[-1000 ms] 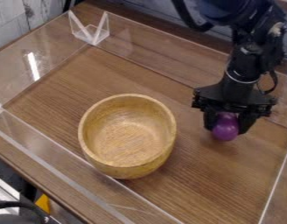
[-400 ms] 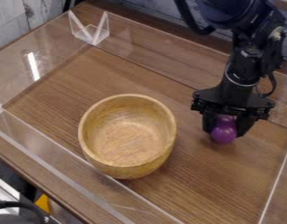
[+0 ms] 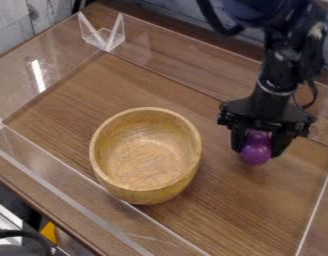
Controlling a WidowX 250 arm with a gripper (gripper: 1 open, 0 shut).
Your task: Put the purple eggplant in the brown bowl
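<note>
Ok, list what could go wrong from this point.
The gripper pinches only the top of the glossy purple eggplant, so it might slip out during the carry. The brown bowl has thick walls; a low pass could knock its rim. A clear wall stands close by.

The picture is small and coarse, with soft edges everywhere and little fine detail. Light is even and fairly bright, seeming to come from above. The wooden tabletop point(image 3: 194, 90) shows its grain clearly in the middle, while the clear plastic walls point(image 3: 47, 70) around it catch pale glare, strongest in a white streak at the left and on the folded clear piece point(image 3: 103, 32) near the top. The bowl point(image 3: 145, 155) casts a soft shadow on its right side, and its inner wall is darker on the left. The dark arm and hand point(image 3: 264, 135) read almost as a silhouette, slightly smeared. The eggplant point(image 3: 256, 150) carries a dull highlight. Corners fall dim.
</note>
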